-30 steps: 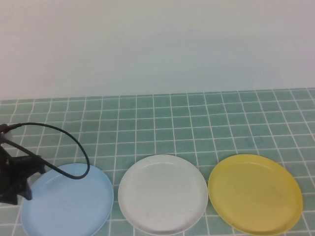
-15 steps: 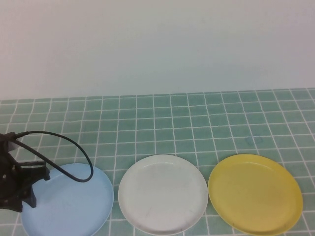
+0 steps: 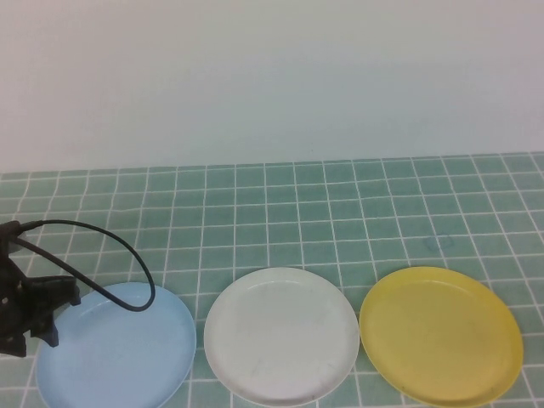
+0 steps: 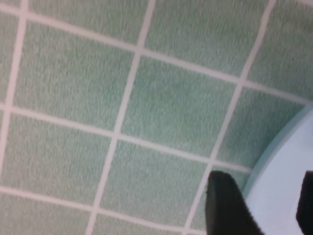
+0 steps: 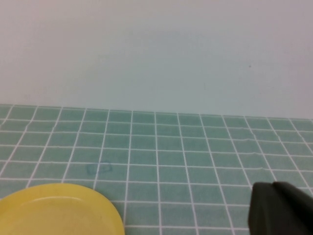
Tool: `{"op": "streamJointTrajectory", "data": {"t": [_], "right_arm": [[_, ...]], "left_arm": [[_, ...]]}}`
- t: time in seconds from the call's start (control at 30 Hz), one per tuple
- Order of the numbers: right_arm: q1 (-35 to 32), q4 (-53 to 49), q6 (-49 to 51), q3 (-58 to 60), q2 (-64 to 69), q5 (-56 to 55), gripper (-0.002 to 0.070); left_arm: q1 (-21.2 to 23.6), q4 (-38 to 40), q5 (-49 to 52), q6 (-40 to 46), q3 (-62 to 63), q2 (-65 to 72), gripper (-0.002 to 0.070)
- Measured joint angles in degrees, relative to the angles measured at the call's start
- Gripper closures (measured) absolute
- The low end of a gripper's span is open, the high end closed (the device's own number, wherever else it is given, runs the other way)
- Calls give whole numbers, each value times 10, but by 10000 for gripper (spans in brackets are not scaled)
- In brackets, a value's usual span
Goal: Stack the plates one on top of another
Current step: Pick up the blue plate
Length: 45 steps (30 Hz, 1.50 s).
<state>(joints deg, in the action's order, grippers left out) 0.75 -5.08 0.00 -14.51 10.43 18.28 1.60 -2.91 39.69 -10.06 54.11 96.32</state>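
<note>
Three plates lie in a row at the table's front: light blue plate (image 3: 119, 348) on the left, white plate (image 3: 280, 334) in the middle, yellow plate (image 3: 440, 334) on the right, none overlapping. My left gripper (image 3: 56, 316) is open at the blue plate's left rim. In the left wrist view (image 4: 266, 205) one finger (image 4: 225, 208) is over the tiles outside the rim and the other over the blue plate (image 4: 283, 161). My right gripper (image 5: 281, 210) is out of the high view; its wrist view shows it shut and empty, to the right of the yellow plate (image 5: 58, 210).
The table is green tile with white grout (image 3: 340, 212), backed by a pale wall (image 3: 272, 76). A black cable (image 3: 127, 255) loops from my left arm over the blue plate's far edge. A faint mark (image 3: 439, 243) is on the tiles behind the yellow plate.
My left gripper shifted a little right and down over the blue plate's left rim, then back left. The cable loop swayed with it. The plates have not moved.
</note>
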Motion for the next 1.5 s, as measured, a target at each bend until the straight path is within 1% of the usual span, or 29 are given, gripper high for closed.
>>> {"op": "streamJointTrajectory", "data": {"t": [0.17, 0.43, 0.77, 0.83, 0.9, 1.07, 1.1, 1.5], "right_arm": [[0, 0, 0, 0, 0, 0, 678], [0, 0, 0, 0, 0, 0, 678], [0, 1, 0, 0, 0, 0, 678], [0, 1, 0, 0, 0, 0, 678], [0, 1, 0, 0, 0, 0, 678], [0, 1, 0, 0, 0, 0, 678], [0, 1, 0, 0, 0, 0, 678], [0, 2, 0, 0, 0, 0, 678]], "left_arm": [[0, -1, -5, -5, 0, 0, 435], [0, -4, -14, -5, 0, 22, 437], [0, 0, -3, -4, 0, 51, 443], [0, 0, -3, -7, 0, 51, 471], [0, -1, -2, -11, 0, 51, 517], [0, -1, 0, -11, 0, 51, 662], [0, -1, 1, -11, 0, 51, 676], [0, -1, 20, -9, 0, 50, 675]]}}
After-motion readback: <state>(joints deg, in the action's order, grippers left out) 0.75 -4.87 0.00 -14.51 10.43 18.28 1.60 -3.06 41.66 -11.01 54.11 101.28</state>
